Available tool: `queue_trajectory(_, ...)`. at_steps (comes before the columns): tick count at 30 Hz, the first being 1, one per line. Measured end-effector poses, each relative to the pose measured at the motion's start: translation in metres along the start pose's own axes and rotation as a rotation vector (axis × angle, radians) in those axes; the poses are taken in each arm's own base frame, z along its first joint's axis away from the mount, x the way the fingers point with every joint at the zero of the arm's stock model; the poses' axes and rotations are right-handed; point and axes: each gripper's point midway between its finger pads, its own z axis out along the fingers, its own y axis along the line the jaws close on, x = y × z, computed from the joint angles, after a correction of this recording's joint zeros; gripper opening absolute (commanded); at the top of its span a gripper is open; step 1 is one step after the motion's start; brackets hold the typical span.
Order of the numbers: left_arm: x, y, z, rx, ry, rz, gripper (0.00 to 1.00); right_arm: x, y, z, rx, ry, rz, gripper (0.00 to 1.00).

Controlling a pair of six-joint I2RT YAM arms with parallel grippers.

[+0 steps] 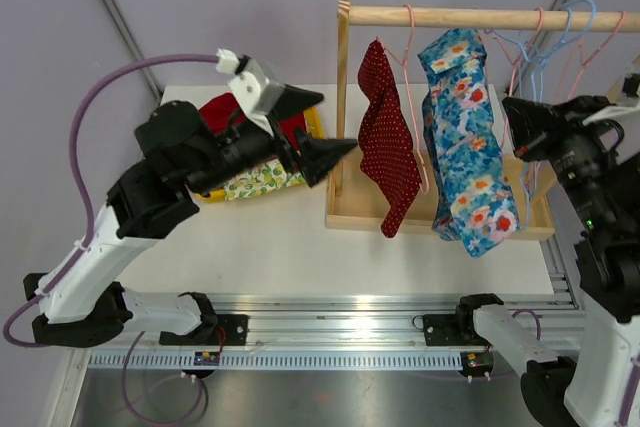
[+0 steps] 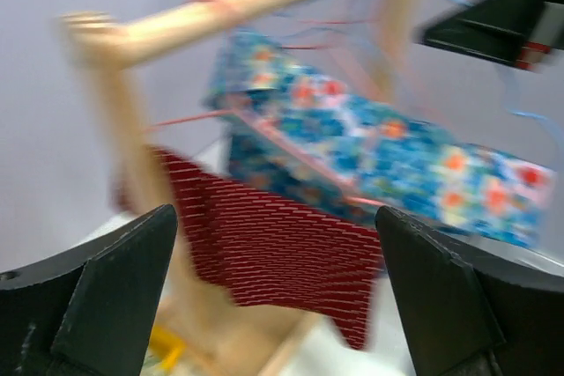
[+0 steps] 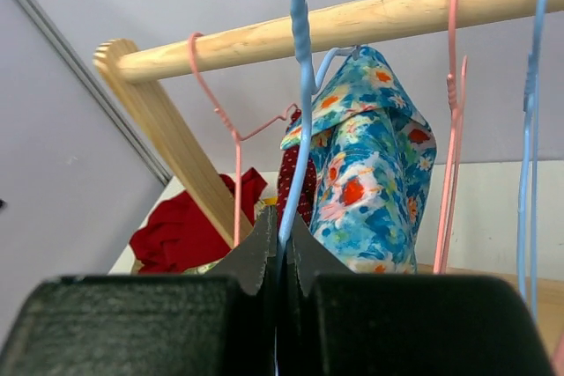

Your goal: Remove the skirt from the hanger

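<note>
**Right claw clamped on a blue hanger, left claw spread wide beside the rack**

Right claw point(image 3: 282, 235) is pressed together on the wire of a blue hanger point(image 3: 304, 68), just below the wooden rail point(image 3: 388, 11). A paler blue branch curves from that wire toward the blue floral garment point(image 3: 370, 173). I cannot tell whether the clamped hanger carries this garment. Left claw point(image 2: 275, 217) stands fully apart and holds nothing. It hovers near the rack's left post point(image 1: 343, 97), facing the clothes.

Which garment is the skirt is hard to say. The floral one and a red dotted garment point(image 1: 388, 137) both hang from the rail, side by side. The red one is on a pink hanger point(image 1: 410, 97).

The left wrist view is badly blurred, so only colours and rough shapes read there. In the top view the right claw is lost against its dark arm, and the hangers at the rail's right end tangle together. The right wrist view shows two pink and two blue wires, some cut off at the frame edge.

Behind the left arm lie a plain red cloth point(image 1: 225, 107) and a lemon-print cloth point(image 1: 255, 182) on a yellow tray point(image 1: 313, 122), mostly hidden by the arm.

The rack's wooden base point(image 1: 350, 217) sits on a white tabletop point(image 1: 280, 237). A metal track point(image 1: 340, 307) runs along the near edge. The wall behind is pale grey-lilac, crossed by dark diagonal strips point(image 1: 110, 7).
</note>
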Motion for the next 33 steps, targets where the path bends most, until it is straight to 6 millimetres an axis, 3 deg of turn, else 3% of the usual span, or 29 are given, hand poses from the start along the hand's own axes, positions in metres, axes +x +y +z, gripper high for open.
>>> queue_trajectory(4,0.031,-0.078,0.014,0.274,0.021,-0.059,0.99,-0.009,0.011,-0.039,-0.027,-0.046,0.016,0.00)
queue_trajectory(7,0.061,-0.121,0.036,0.390,0.066,-0.110,0.99,-0.005,0.016,-0.056,-0.045,-0.039,0.033,0.00)
queue_trajectory(12,0.113,-0.172,0.078,0.469,0.153,-0.173,0.99,0.001,0.020,-0.064,-0.060,-0.014,0.058,0.00)
queue_trajectory(15,0.146,-0.193,0.095,0.489,0.223,-0.207,0.99,0.003,0.021,-0.069,-0.062,-0.004,0.065,0.00)
queue_trajectory(18,0.162,-0.204,0.110,0.490,0.255,-0.230,0.99,-0.001,0.025,-0.077,-0.067,-0.006,0.069,0.00)
queue_trajectory(25,0.164,-0.207,0.120,0.480,0.257,-0.264,0.99,-0.011,0.033,-0.094,-0.094,-0.038,0.067,0.00)
queue_trajectory(29,0.157,-0.212,0.123,0.499,0.227,-0.289,0.71,-0.011,0.035,-0.095,-0.100,-0.038,0.075,0.00)
queue_trajectory(33,0.147,-0.219,0.127,0.532,0.186,-0.311,0.00,-0.009,0.035,-0.094,-0.101,-0.030,0.083,0.00)
